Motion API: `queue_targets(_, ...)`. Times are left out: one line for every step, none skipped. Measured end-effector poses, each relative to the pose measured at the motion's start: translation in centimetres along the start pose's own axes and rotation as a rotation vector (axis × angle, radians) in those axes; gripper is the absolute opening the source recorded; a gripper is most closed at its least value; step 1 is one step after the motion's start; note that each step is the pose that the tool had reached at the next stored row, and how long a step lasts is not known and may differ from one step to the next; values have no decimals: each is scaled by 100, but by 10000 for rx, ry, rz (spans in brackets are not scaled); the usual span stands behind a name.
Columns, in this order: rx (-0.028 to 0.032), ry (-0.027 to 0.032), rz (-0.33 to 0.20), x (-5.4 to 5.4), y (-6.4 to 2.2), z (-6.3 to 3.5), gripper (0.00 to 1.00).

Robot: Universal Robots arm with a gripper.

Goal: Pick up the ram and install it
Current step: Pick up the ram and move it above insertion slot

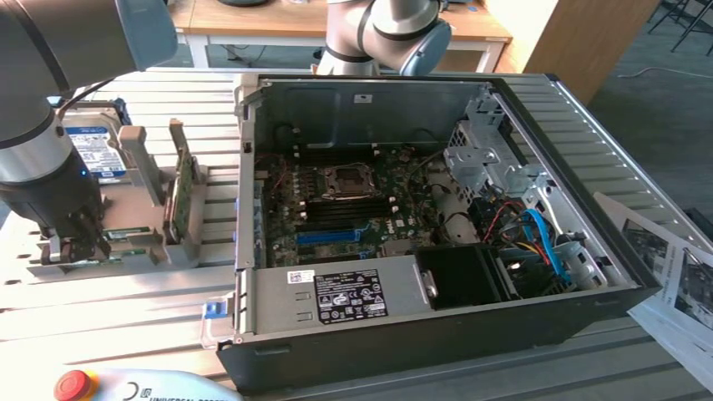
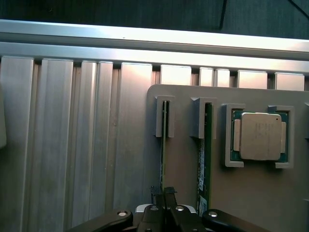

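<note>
We see the pincer (image 2: pixel 164 195) clenched, seemingly on the thin green ram stick (image 2: pixel 163 145) in its tan slotted holder (image 2: pixel 183 169); lifting and installing remain.

You've got a beige-grey holder (image 2: pixel 183 159). In it: green ram (image 2: pixel 163 145), second stick (image 2: pixel 207 145) green with a white label, CPU (image 2: pixel 260 136) silver on green. End effector (image 2: pixel 163 194) is black. Bench (image 2: pixel 72 145) under the holder is ribbed silver. PC case (image 1: pixel 446 334) beside the holder is black, with a blue slot (image 1: pixel 332 236).
</note>
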State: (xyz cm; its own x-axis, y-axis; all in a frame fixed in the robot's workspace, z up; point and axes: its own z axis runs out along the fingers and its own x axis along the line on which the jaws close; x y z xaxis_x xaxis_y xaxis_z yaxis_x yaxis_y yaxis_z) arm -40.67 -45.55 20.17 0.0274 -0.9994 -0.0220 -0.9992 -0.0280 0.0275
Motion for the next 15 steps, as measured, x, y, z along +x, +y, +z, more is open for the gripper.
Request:
queue_targets(0,0,7,0,0,0,12)
queue_targets(0,0,15,0,0,0,12)
queue_targets(0,0,26,0,0,0,12)
queue_targets(0,0,36,0,0,0,12)
queue_targets(1,-1,41,0,0,0,12)
queue_targets(1,-1,43,0,0,0,12)
queue_targets(1,-1,43,0,0,0,12)
queue_targets(2,-2,44,0,0,-2,12)
queue_targets(-1,0,44,0,1,-9,12)
queue_targets(-1,0,44,0,1,-16,12)
queue_targets(-1,0,44,-1,1,-25,12)
queue_targets(0,-1,44,-1,1,-34,12)
queue_targets(0,0,44,-1,2,-43,12)
queue_targets(0,0,44,-1,2,-52,12)
queue_targets(1,-1,44,-1,2,-62,12)
